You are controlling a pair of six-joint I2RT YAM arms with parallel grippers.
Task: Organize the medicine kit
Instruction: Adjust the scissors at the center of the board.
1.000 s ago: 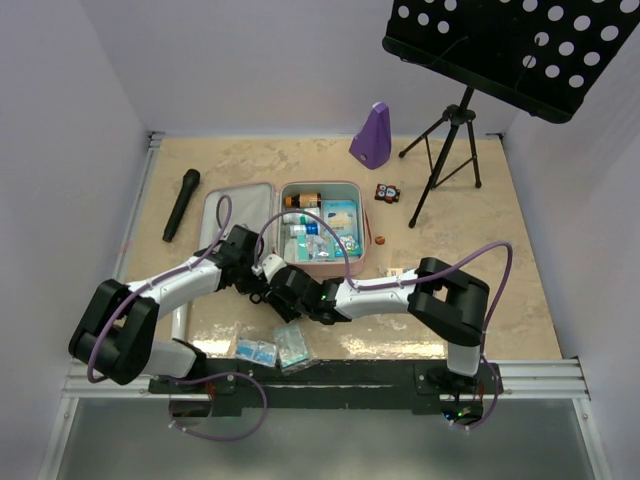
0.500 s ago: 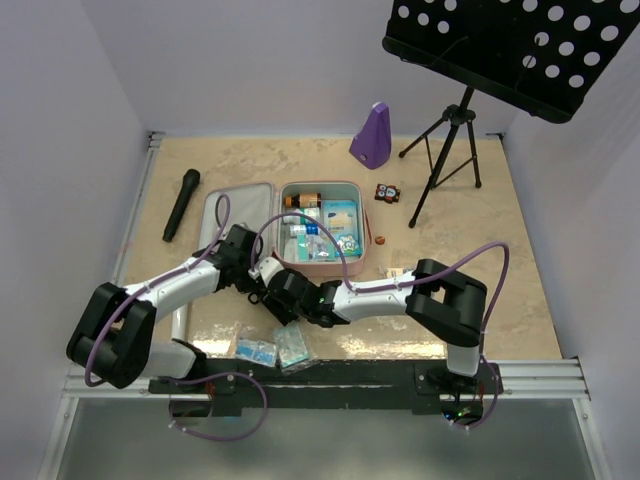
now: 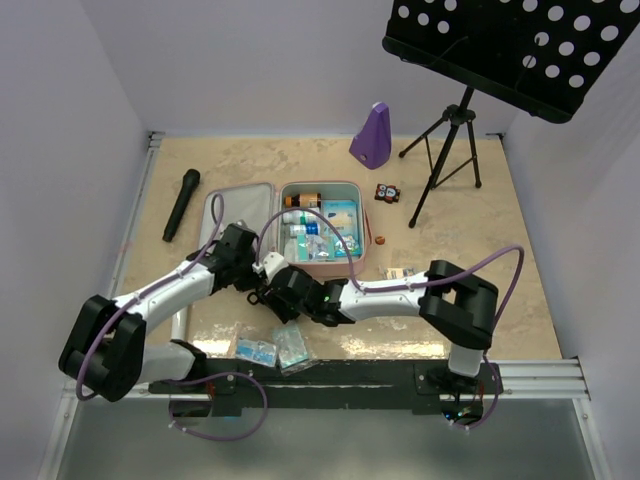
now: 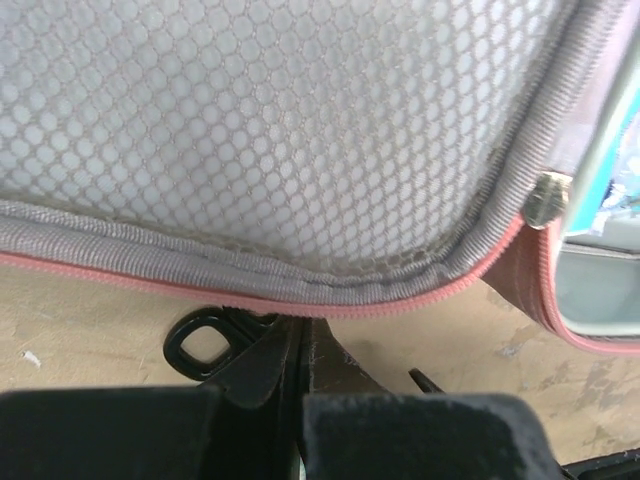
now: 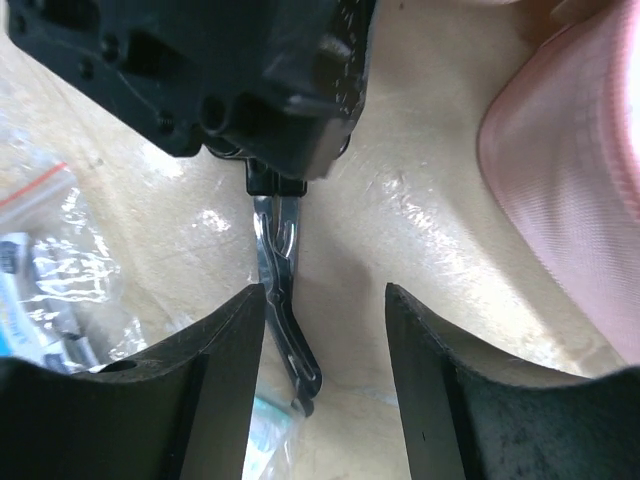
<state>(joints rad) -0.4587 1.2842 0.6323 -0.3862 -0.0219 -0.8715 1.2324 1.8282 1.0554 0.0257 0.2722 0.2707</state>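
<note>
A beige table [image 3: 500, 250] carries everything, and a black music stand [image 3: 500, 50] on its tripod stands at the far right. The right arm [image 3: 460, 300] rises from its base at the near right edge and folds sharply at the elbow. Its white forearm stretches low and leftward to the right gripper [image 3: 272, 293], which sits just off the near side of the kit. The left arm [image 3: 168, 285] runs from the near left corner diagonally toward the middle, low over the surface. Its left gripper [image 3: 256, 272] meets the right one almost nose to nose. The medicine kit [image 3: 250, 205] lies open in the middle of the table, with its grey mesh-lined lid flat on the left. Its pink base on the right is filled with boxes and small bottles. A black microphone [image 3: 182, 205] lies well to the kit's left, and a purple metronome-shaped object [image 3: 372, 135] stands beyond the kit. Clear plastic packets [image 3: 275, 348] lie at the near edge, below both grippers. The left gripper is clamped tight on a thin metal tool [image 5: 278, 270], whose kind I cannot tell. The tool's shaft reaches into the gap of the right gripper [image 5: 325, 320]. That gripper's fingers [image 5: 440, 400] stand apart on either side of the tool without squeezing it, and the shaft runs close along one of them.
</note>
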